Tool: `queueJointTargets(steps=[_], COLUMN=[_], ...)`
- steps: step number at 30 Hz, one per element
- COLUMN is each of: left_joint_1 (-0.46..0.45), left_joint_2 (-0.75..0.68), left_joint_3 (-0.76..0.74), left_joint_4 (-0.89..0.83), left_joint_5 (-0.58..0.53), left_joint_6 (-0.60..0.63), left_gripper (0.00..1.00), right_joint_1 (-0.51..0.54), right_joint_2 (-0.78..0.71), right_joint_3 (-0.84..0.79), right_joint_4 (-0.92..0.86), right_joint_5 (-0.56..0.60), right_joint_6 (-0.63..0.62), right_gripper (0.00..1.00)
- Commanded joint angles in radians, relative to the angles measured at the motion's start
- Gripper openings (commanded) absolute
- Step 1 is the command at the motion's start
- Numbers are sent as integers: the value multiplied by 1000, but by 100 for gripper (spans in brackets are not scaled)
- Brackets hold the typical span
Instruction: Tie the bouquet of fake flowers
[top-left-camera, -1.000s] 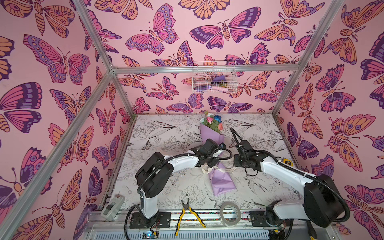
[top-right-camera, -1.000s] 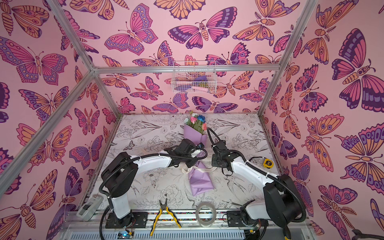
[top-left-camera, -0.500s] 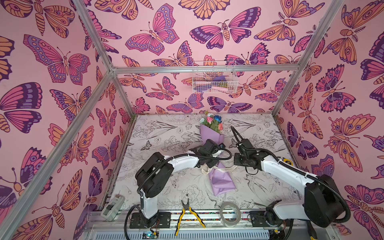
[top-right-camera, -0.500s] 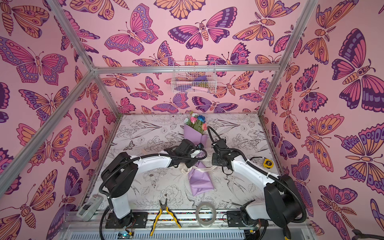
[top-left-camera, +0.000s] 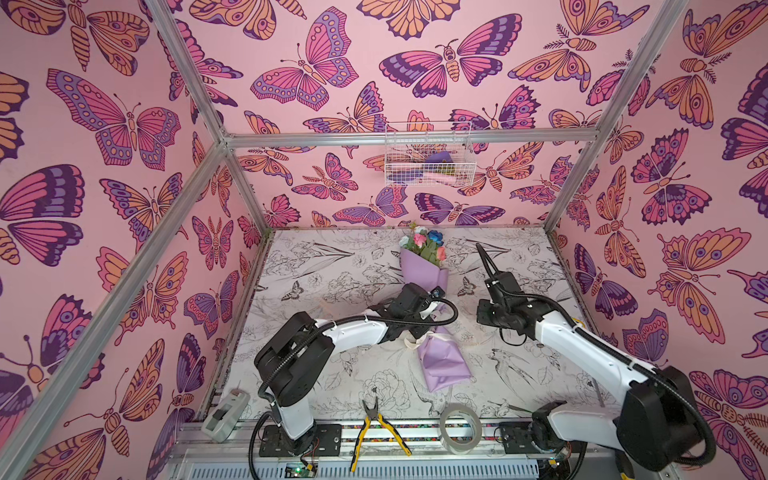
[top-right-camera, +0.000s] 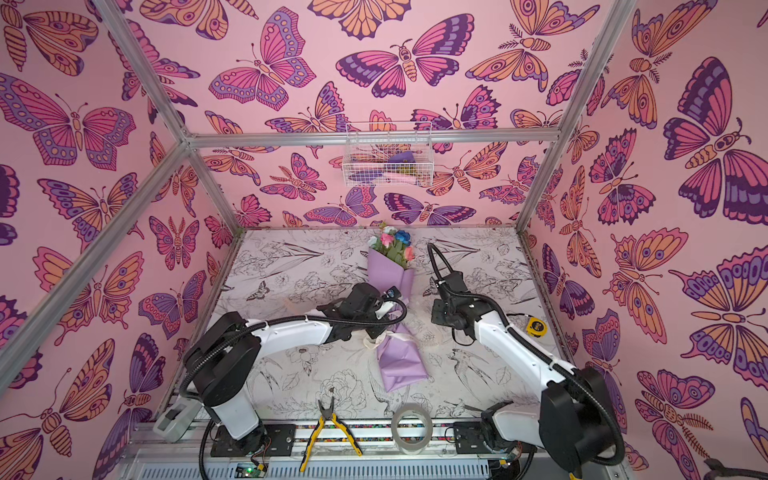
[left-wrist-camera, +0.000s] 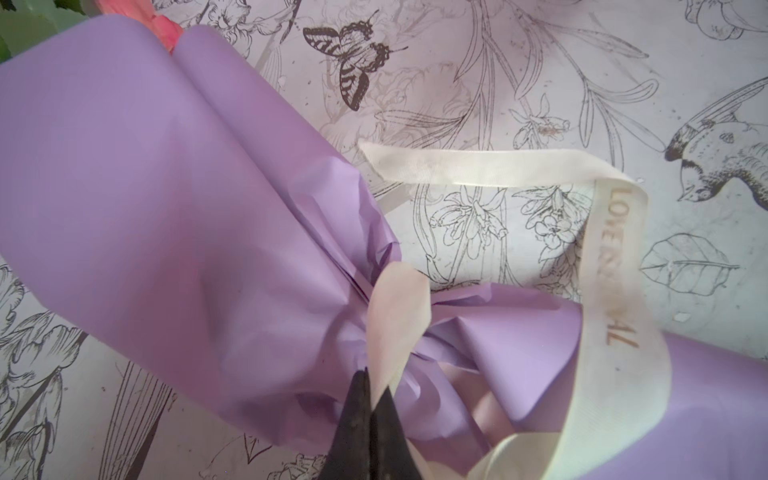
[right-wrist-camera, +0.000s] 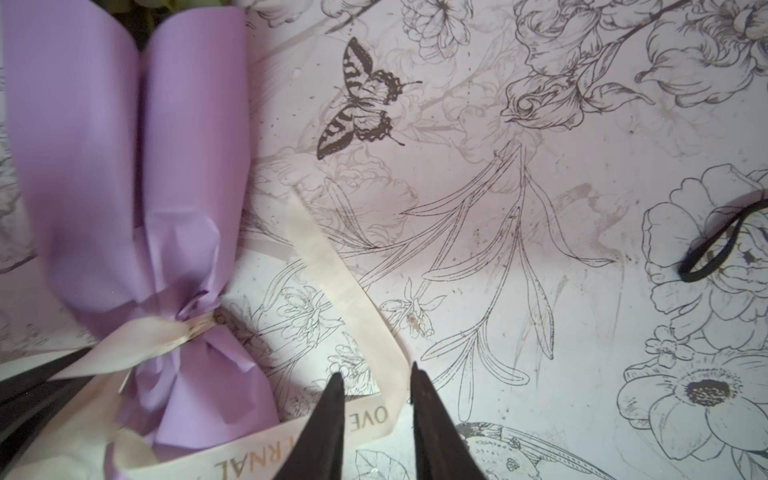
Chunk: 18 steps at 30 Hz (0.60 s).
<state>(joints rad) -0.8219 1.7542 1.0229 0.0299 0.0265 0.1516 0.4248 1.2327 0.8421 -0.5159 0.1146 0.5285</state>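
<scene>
Clearly the left arm (top-left-camera: 353, 332) stretches low over the table (top-left-camera: 332, 270) toward the middle, its wrist bent down above the pinched waist of the bouquet (top-left-camera: 424, 270). The left gripper (left-wrist-camera: 376, 384) is clamped on a fold of the cream ribbon (left-wrist-camera: 615, 266) right at that waist. Lilac paper spreads away on both sides of its tips, and the flowers (top-left-camera: 426, 243) sit at the wide end, far ahead of it.

The right arm (top-left-camera: 582, 349) is bent at the elbow, with its wrist held beside the bouquet and apart from it. The right gripper (right-wrist-camera: 376, 372) has its fingers spread, and a free loop of ribbon lies on the table between and just beyond the tips. It grips nothing.

Gold letters run along the ribbon. By the right gripper "OVE" and "RNAL" can be read. The left wrist view shows "LOVE", then a blurred stretch, then "AL".
</scene>
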Motion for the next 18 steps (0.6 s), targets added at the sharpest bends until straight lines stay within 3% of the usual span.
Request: queueJointTargets(steps=[1, 5, 10, 18], left_joint_1=[10, 16, 33, 57], left_joint_2=[-21, -30, -44, -53], left_joint_3=[-31, -48, -70, -87], left_joint_4=[53, 78, 105, 117], left_joint_5=[10, 16, 40, 61], left_joint_6=[-21, -23, -33, -38], left_gripper=[0, 0, 0, 0], right_joint_1=[-6, 2, 36, 86], right_joint_2=[-57, -79, -89, -4], right_joint_3=[-52, -113, -141, -142], right_joint_4=[20, 123, 179, 213], right_joint_5=[-194, -467, -497, -529], right_joint_6=[-119, -201, -249, -278], right_gripper=[32, 36, 43, 45])
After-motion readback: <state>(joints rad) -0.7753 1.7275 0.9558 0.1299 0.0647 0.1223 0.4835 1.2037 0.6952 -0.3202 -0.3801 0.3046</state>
